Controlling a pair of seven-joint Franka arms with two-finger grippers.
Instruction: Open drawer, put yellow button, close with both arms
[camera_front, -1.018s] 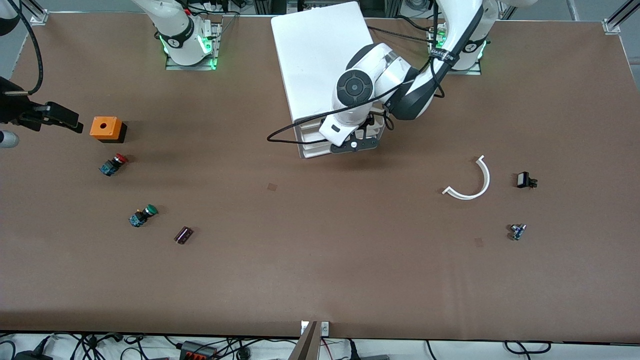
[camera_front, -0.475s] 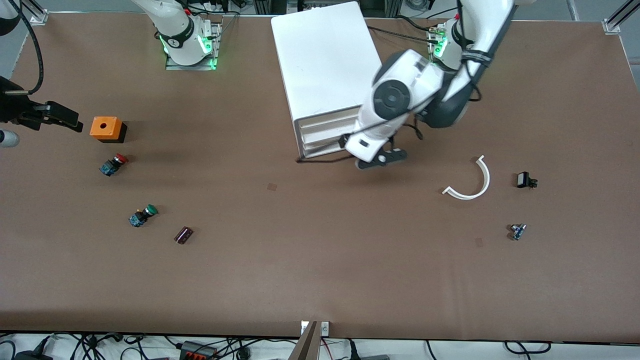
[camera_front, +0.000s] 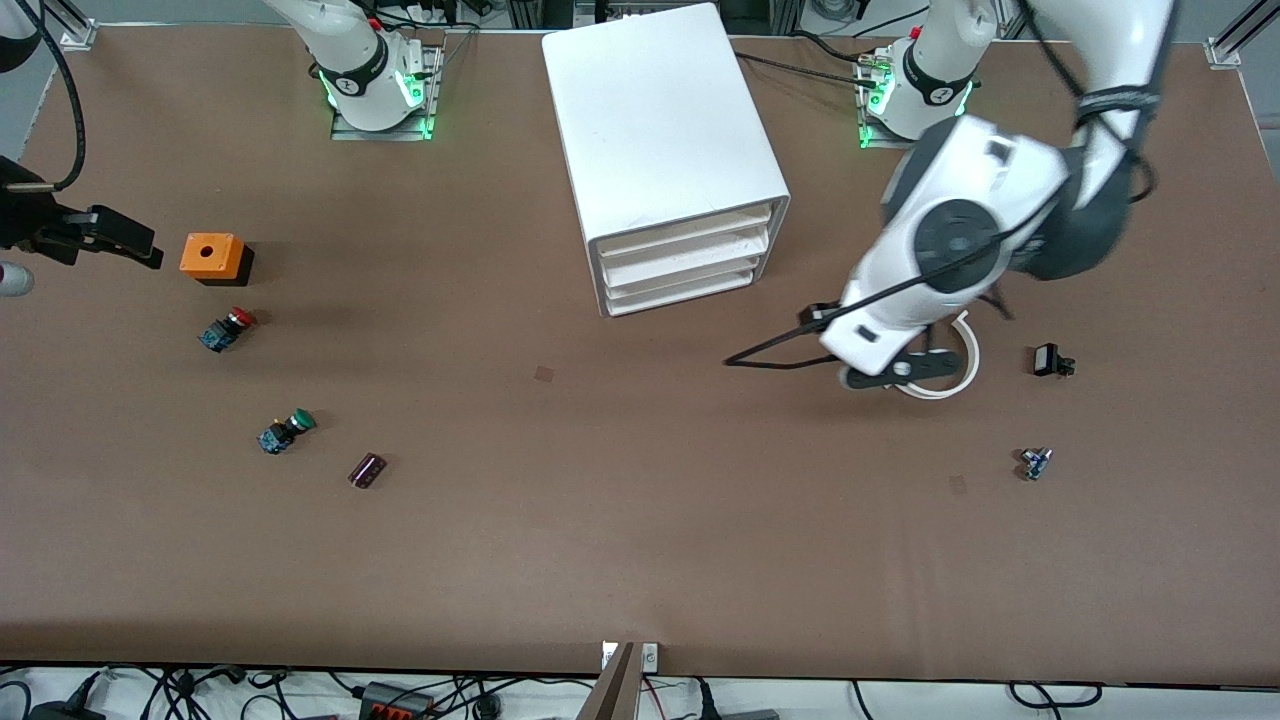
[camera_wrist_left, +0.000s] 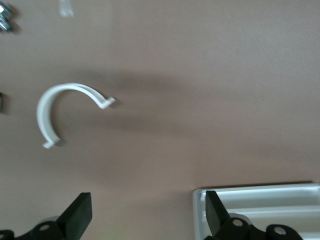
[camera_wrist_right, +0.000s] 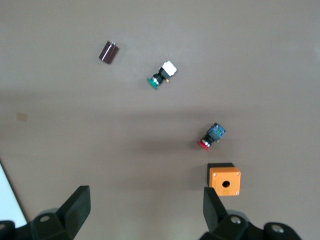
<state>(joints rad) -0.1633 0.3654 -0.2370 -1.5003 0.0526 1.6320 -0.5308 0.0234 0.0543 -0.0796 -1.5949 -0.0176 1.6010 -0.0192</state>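
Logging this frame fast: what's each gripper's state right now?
Left gripper: open, empty, over the white curved piece.
Right gripper: open, empty, waiting near the orange box.

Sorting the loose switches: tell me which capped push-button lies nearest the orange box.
The red-capped switch, lying just nearer the front camera than the orange box. The green-capped switch sits nearer the camera still, beside the small dark cylinder.

One white cabinet (camera_front: 668, 150) with three drawers. Two push-button switches: one red-capped (camera_front: 227, 329), one green-capped (camera_front: 284, 430). One orange box (camera_front: 211, 256), one dark cylinder (camera_front: 367, 469), one white curved strip (camera_wrist_left: 59, 108), two small dark parts (camera_front: 1050, 361) (camera_front: 1034, 462).
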